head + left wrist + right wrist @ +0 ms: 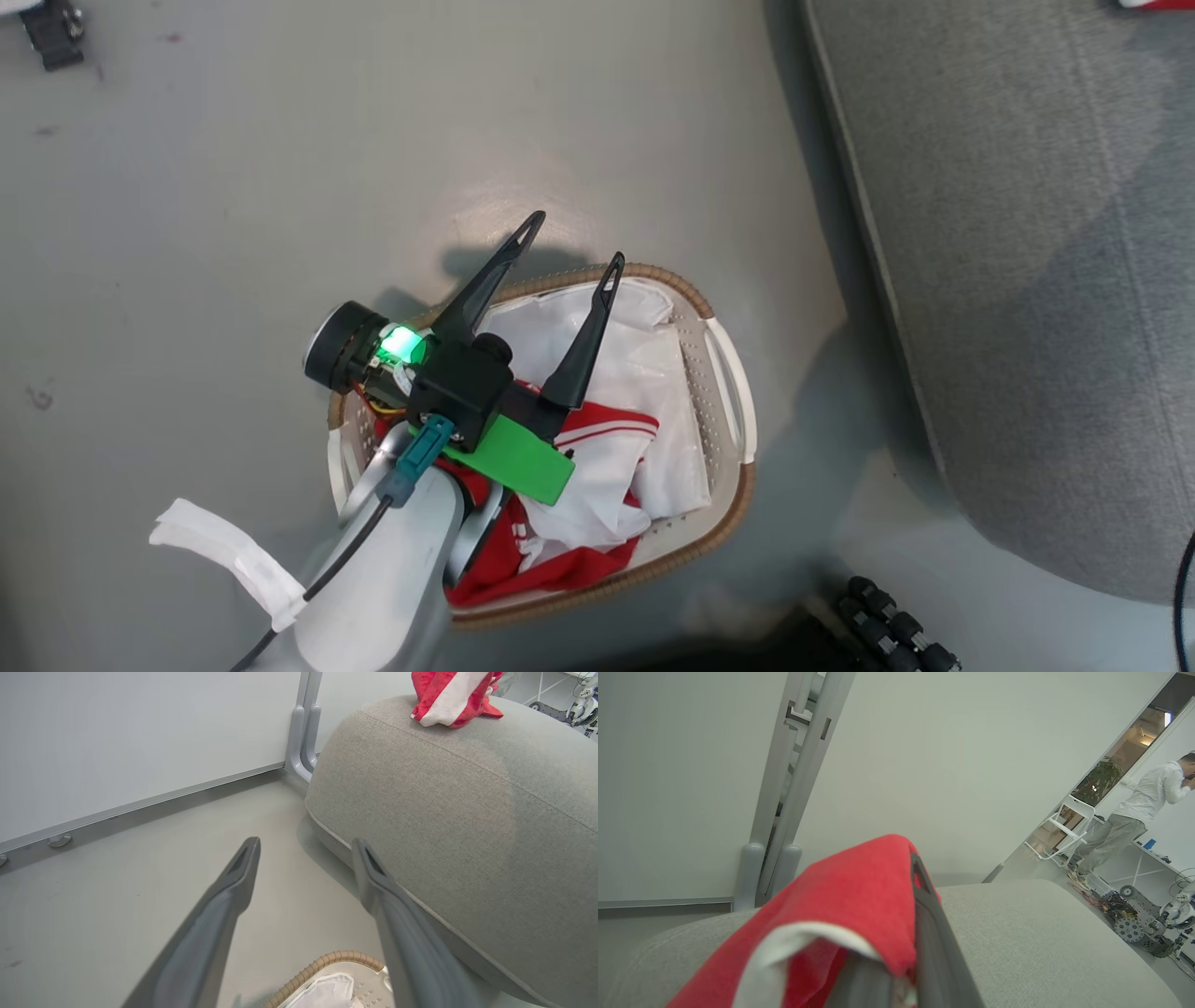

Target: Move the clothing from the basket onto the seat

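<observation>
My left gripper hangs open above the far end of the white basket, nothing between its fingers. Red and white clothing lies crumpled in the basket over the white liner cloth, partly hidden by my forearm. In the left wrist view the open gripper points past the basket rim at the grey seat, where a red and white garment rests on top. My right gripper is shut on that red garment just above the seat; the cloth covers one finger.
The seat fills the right side, close to the basket. Grey floor lies open to the left. A wall with a grey post stands behind. Black rollers sit at the lower right. A person stands far off by a white chair.
</observation>
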